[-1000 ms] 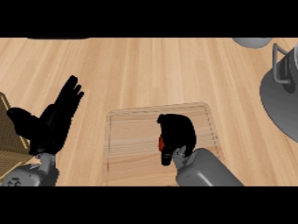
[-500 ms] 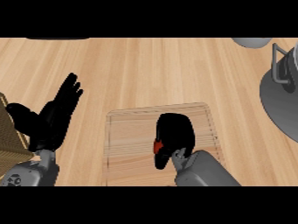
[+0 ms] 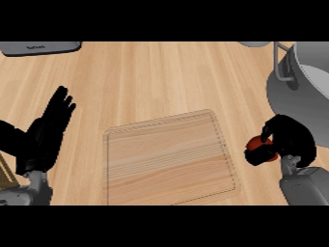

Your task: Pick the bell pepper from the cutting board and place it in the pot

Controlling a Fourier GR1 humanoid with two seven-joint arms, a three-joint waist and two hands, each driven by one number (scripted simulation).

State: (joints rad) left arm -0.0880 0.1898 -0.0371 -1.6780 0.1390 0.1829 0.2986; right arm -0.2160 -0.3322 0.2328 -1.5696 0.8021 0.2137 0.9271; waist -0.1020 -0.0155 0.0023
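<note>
Right robot hand (image 3: 292,140) curls round the bell pepper (image 3: 256,143), mostly hiding it, beside the half-cropped pot (image 3: 308,99).

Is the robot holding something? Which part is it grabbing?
The right robot hand holds the red bell pepper, fingers curled round its body, hiding most of it. The left robot hand holds nothing.

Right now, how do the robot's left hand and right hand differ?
The left hand has straight fingers and holds nothing; the right hand is curled round the red pepper. The left hand rests at the view's left, beside the cutting board; the right hand is off the board's right side, close to the pot. Both hands are black.
</note>
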